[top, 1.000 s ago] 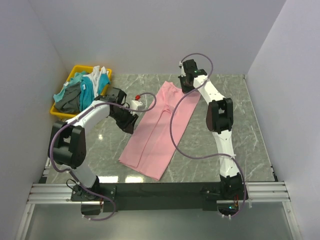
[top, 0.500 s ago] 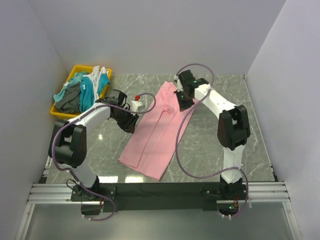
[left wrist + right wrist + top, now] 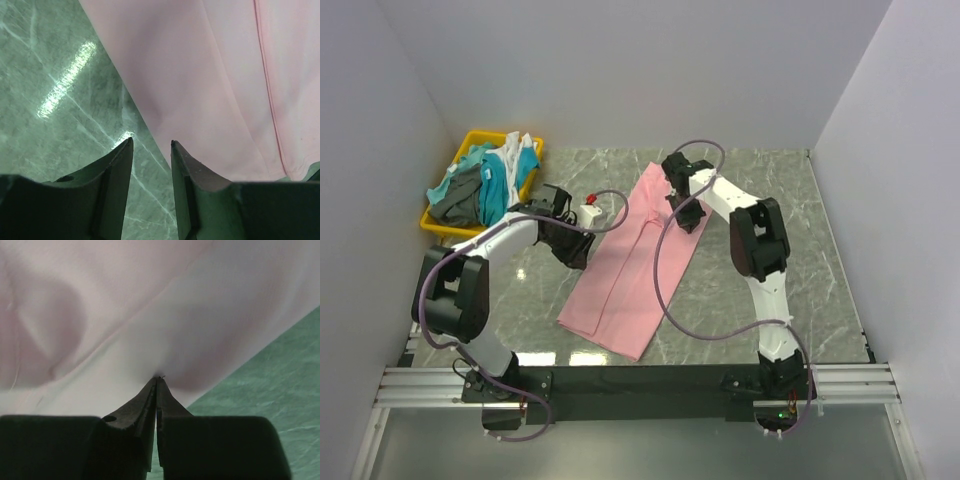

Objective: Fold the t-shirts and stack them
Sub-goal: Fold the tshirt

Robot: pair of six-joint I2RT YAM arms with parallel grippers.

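Observation:
A light pink t-shirt [image 3: 625, 275] lies folded in a long strip, running diagonally across the green marble table [image 3: 800, 260]. My left gripper [image 3: 578, 250] is low at the strip's left edge. In the left wrist view this gripper [image 3: 151, 142] is open, with bare table between its fingers and the pink cloth [image 3: 200, 75] just beyond the tips. My right gripper [image 3: 688, 218] is down on the strip's upper right edge. In the right wrist view its jaws [image 3: 159, 378] are shut, and the pink cloth [image 3: 150, 305] puckers at their tips. Teal [image 3: 495, 185], dark grey [image 3: 460, 198] and white [image 3: 517, 150] t-shirts are heaped at the back left.
The heap sits in a yellow plastic bin [image 3: 480, 137] in the back left corner. Pale walls close in the table on the left, back and right. Purple cables loop from both arms over the shirt. Bare marble shows on both sides of the pink strip.
The right arm swung from the shirt's far end nearer, onto the strip's upper right edge, and its jaws closed there. The left arm hardly moved.

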